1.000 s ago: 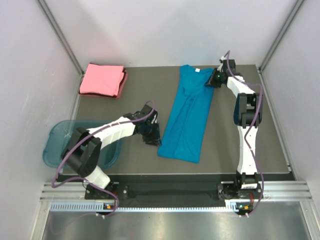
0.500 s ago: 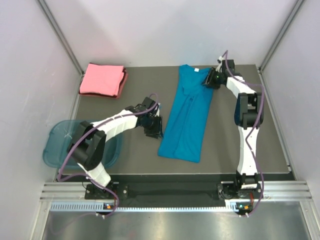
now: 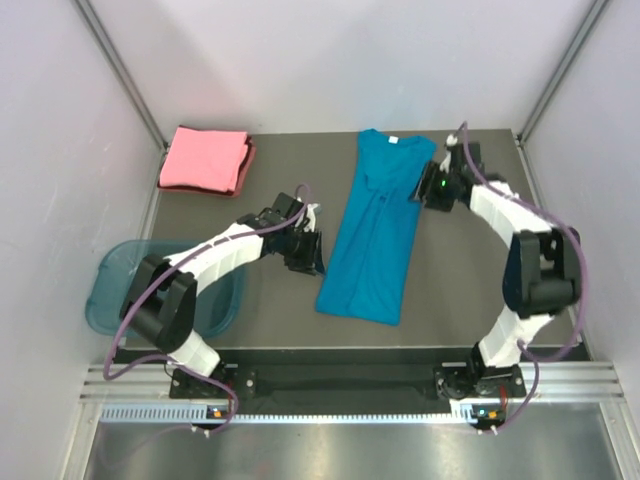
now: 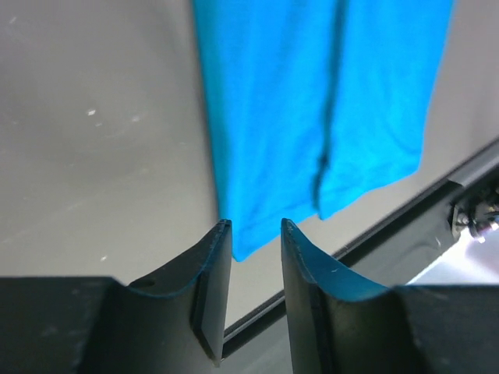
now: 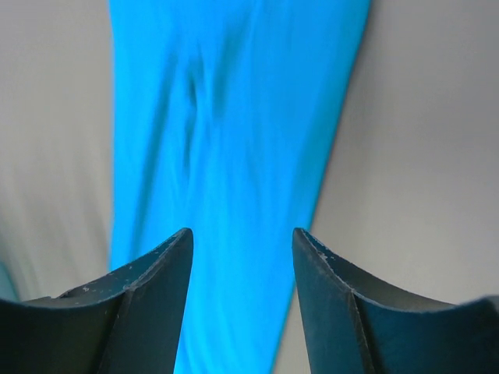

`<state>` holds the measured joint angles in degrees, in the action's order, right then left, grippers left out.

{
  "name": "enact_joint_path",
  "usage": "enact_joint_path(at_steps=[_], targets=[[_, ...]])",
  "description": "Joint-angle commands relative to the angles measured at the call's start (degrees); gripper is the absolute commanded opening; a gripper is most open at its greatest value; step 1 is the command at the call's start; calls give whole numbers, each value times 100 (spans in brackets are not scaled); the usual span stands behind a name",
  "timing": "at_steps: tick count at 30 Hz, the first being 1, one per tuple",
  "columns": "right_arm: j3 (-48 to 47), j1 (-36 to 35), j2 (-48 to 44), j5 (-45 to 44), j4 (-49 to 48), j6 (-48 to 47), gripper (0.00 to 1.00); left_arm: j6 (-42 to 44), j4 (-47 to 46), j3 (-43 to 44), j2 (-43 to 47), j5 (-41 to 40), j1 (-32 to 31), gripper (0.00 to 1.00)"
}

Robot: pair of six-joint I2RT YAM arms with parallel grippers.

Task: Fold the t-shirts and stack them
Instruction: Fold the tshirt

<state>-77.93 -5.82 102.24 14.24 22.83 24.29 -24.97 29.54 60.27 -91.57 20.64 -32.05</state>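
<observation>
On the dark table [image 3: 460, 280] we held the left gripper [image 3: 308, 255] and right gripper [image 3: 425, 190] open, empty, flanking the narrow-folded teal t-shirt [image 3: 378, 230], likely for its next fold, the pink t-shirt [image 3: 205, 160] folded beyond the left.

L arm [image 3: 215, 250] reaching fwd, L gripper [image 3: 307, 254] jaws slightly apart; R arm [image 3: 500, 205] elbow out, R gripper [image 3: 427, 190] jaws wider, both empty
</observation>
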Motion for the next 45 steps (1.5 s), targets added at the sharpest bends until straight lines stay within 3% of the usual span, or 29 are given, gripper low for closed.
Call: enact_joint_path(at_steps=[1, 7, 13, 19, 23, 30, 33, 35, 40, 45], targets=[[1336, -454, -921, -352, 231, 207, 54, 256, -282, 63, 385, 282, -134, 36], [3281, -1087, -2286, -264, -33, 901, 54, 212, -475, 134, 324, 317, -626, 35], [4284, -1886, -3165, -431, -393, 1534, 53, -7, -633, 29, 271, 361, -802, 34], [4803, -2476, -3587, -755, -332, 2009, 53, -219, -608, -296, 631, 28, -803, 36], [5094, -2660, -3755, -940, -305, 2176, 51, -324, -317, -489, 851, -657, -768, 40], [5183, -3056, -3746, -1230, -402, 2299, 47, -473, -502, -1113, 1018, -526, -609, 42], [5218, -3056, -3833, -1274, -176, 2299, 36, -596, -572, -1280, 1010, -544, -522, 44], [5148, -3056, -3939, -1388, 141, 2264, 24, -658, -616, -1368, 1010, -404, -477, 44], [5191, -3056, -4413, -1977, 819, 2255, 2, -816, -932, -1588, 1106, 273, -477, 45], [5297, -3047, -4940, -2004, 1136, 2352, 0, -1027, -1029, -1887, 1483, 283, -486, 47]])
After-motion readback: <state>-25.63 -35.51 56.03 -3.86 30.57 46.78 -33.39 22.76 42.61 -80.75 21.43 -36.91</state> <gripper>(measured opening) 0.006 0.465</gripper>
